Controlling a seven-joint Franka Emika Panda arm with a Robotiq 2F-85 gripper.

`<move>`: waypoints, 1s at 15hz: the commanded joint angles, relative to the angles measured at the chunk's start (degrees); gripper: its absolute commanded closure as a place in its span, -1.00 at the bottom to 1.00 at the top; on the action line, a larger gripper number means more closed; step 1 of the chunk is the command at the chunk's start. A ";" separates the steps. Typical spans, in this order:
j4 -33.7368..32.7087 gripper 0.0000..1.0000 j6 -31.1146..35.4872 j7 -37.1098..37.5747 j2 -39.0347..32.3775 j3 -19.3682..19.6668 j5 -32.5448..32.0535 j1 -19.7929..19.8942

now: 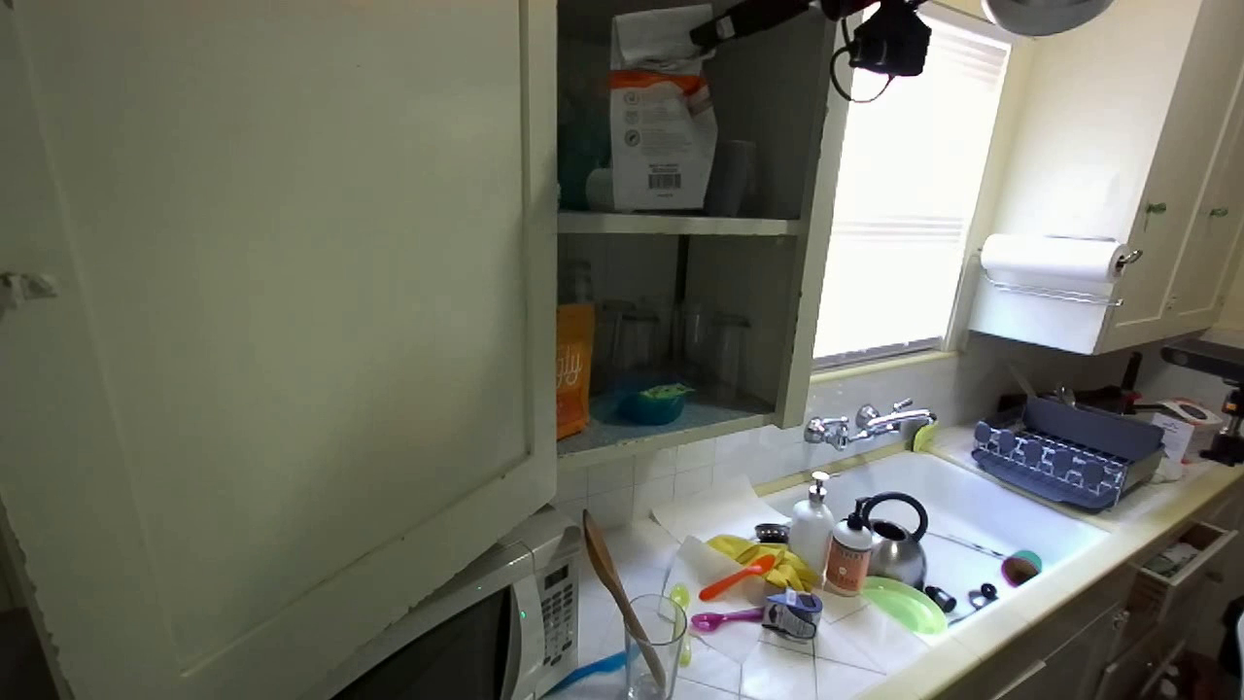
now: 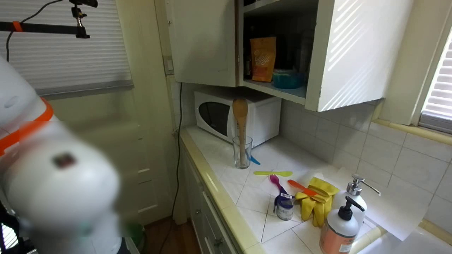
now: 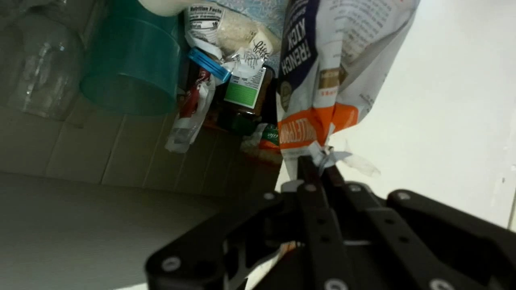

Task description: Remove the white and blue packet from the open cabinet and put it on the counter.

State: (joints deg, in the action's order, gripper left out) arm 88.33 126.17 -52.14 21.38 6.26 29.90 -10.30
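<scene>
The white and blue packet stands upright on, or just above, the upper shelf of the open cabinet. An exterior view shows its white side with an orange band. In the wrist view, the packet shows a dark blue-purple label. My gripper reaches in from the right and is shut on the packet's crumpled top; the wrist view shows the wrapping pinched between the fingertips. I cannot tell whether the packet's base touches the shelf. The counter is below; it also shows in an exterior view.
Cups stand beside and behind the packet. An orange bag and a teal bowl are on the lower shelf. The counter holds a glass with a wooden spoon, coloured spoons, yellow gloves and pump bottles by the sink. A microwave sits below the cabinet.
</scene>
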 commanded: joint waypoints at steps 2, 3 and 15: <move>15.52 0.97 1.67 0.24 13.54 -0.76 -1.66 -0.03; 18.50 0.97 3.19 1.55 15.83 -1.50 -2.69 0.62; 58.68 0.97 32.76 19.05 33.25 -5.59 -9.06 6.93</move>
State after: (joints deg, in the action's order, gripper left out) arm 135.71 152.67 -35.26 49.52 2.95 19.65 -5.98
